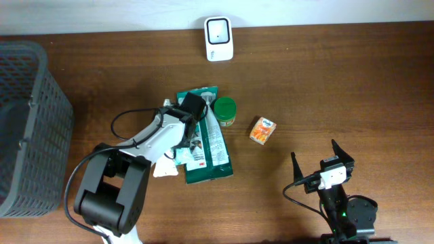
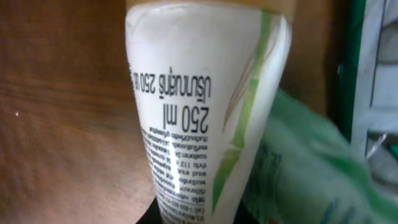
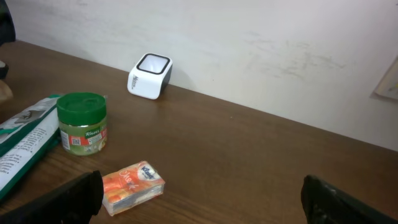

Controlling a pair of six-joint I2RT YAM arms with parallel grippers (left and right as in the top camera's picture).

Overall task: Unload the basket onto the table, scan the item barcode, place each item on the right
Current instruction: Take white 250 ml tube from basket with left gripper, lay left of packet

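Overhead view: right hand (image 1: 323, 161) sits near right, splayed wide with nothing in it. Further in, the left hand (image 1: 188, 115) is clenched on a white 250 ml tube (image 2: 199, 93), just left of the green packet (image 1: 210, 146). The barcode scanner (image 1: 219, 38) is at the far edge, well apart from the tube.

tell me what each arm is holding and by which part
The left gripper is shut on a white tube, apparently on the body below its tan top; the fingers themselves are hidden. The right gripper is open and empty.

A checkout-style bench: barcode scanner (image 1: 219, 38) and basket (image 1: 41, 115) on a table (image 1: 352, 88).
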